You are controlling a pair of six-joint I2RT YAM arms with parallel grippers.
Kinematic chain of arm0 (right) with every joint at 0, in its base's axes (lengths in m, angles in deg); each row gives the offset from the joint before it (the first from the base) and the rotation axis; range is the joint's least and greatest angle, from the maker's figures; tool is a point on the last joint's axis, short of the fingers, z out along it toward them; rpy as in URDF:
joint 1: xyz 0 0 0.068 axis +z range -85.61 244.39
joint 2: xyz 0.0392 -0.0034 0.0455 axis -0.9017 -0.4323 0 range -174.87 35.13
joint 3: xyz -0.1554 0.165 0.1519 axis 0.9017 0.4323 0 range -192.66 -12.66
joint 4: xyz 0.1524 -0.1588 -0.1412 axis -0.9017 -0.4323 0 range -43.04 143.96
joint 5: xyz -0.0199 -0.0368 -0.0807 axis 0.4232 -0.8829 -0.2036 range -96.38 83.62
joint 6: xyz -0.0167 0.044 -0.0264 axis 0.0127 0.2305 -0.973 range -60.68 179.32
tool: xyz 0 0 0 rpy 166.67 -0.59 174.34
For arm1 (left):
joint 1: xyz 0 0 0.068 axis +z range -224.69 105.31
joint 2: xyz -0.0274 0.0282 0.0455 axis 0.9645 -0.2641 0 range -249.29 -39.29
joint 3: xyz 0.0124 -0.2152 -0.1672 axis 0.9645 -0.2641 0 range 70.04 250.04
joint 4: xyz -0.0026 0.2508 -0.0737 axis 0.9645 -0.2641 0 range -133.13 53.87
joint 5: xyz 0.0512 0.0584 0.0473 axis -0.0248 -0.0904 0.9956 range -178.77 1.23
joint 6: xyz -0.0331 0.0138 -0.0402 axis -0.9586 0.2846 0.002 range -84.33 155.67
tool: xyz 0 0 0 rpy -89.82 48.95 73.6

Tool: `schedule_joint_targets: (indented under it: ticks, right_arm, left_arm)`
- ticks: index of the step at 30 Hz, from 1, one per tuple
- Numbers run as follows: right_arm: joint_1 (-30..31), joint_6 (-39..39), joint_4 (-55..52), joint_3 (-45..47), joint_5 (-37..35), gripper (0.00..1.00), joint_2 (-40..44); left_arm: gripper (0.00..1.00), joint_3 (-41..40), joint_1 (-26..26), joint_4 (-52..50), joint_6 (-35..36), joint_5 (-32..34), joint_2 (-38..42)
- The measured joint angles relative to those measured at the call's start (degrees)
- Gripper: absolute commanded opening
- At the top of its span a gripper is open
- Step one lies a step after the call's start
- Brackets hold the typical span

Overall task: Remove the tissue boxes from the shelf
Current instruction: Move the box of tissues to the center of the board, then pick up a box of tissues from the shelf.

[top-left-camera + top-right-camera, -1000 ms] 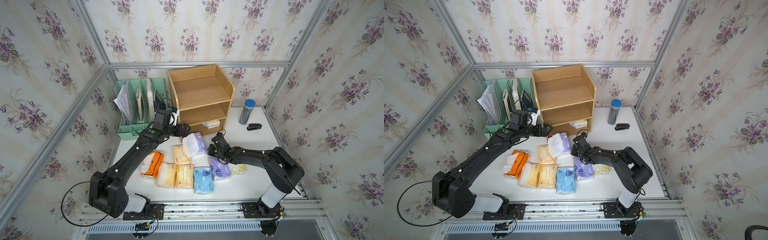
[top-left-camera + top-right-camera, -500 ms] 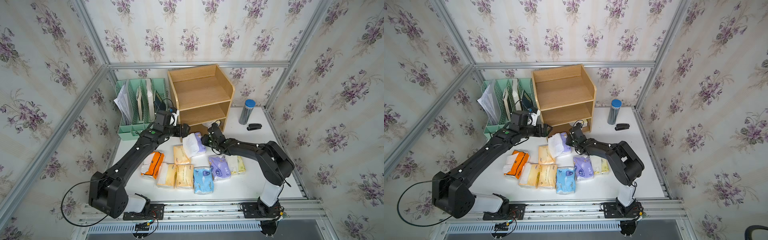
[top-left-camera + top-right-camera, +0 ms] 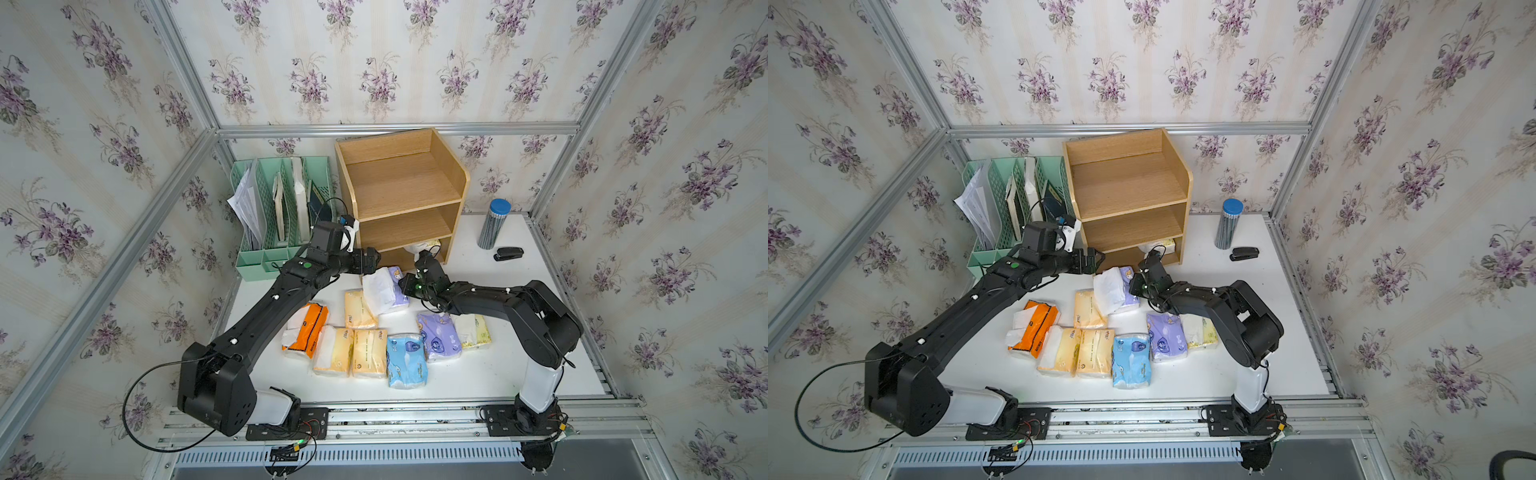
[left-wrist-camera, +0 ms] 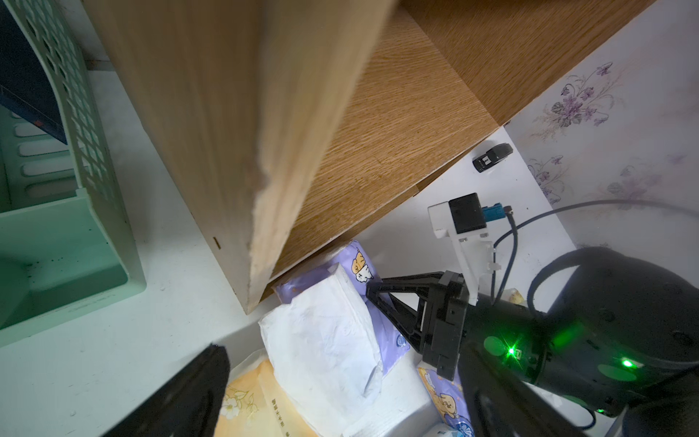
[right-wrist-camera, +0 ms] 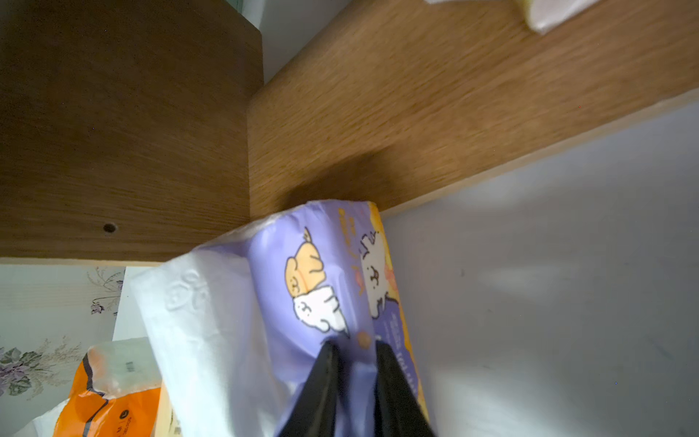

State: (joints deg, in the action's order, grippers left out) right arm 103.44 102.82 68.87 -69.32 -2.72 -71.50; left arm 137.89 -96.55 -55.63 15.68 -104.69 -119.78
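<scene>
— When both top views are consulted, what is found on the worktop (image 3: 478, 374)?

— The shelf (image 3: 399, 183) is seen at the middle of the back edge, with one white-yellow pack (image 3: 424, 246) lying in its lowest tier. A tilted purple pack (image 3: 384, 289) is placed just before the shelf, between the left gripper (image 3: 372, 262) and the right gripper (image 3: 402, 284). Seven further packs (image 3: 405, 359) are laid toward the front edge.

— What is added by the left wrist view?

— The left gripper's fingers (image 4: 189, 393) are shown spread wide, with nothing held. The purple pack's white side is seen lying partly over a cream-yellow pack (image 4: 242, 405).

— And by the right wrist view?

— Only there is the pinch made plain: the right gripper's fingers (image 5: 325, 378) are pressed nearly together on a fold of the purple wrapper.

— And the surroundings?

— The worktop is white. A mint file organizer (image 3: 282, 208) is set at the back left corner, and a striped cylinder (image 3: 492, 224) and a black stapler (image 3: 508, 253) near the back right corner. The space is enclosed by floral wallpaper (image 3: 374, 62).
</scene>
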Motion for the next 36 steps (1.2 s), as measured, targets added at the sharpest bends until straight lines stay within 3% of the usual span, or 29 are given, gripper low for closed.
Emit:
schedule_joint_targets:
  ticks: [4,19,21,26,29,36]
  right_arm:
    - [0.0,0.0,0.2,2.5,0.3,0.01,1.7]
    - [0.4,-3.9,-3.9,12.0,-0.6,0.0,12.0]
    - [1.0,-3.8,-3.8,13.2,-1.1,0.04,13.2]
    - [2.2,-3.2,-3.7,14.6,-0.2,0.33,14.8]
    - [2.1,-2.9,-4.2,14.8,-0.3,0.44,17.3]
    - [-3.8,0.6,-0.4,17.5,0.8,0.46,24.0]
  left_arm:
    - [0.99,1.1,-0.3,0.0,0.0,0.3,-1.4]
    - [0.99,2.5,-1.3,-0.4,0.0,1.0,-2.5]
    - [0.99,2.6,-1.4,-0.3,0.0,1.1,-2.5]
    - [0.99,2.8,-1.6,-0.4,0.0,2.0,-2.6]
    - [0.99,3.1,-1.7,-0.3,0.0,2.2,-2.8]
    - [0.99,2.3,-1.8,0.4,0.1,2.8,-2.4]
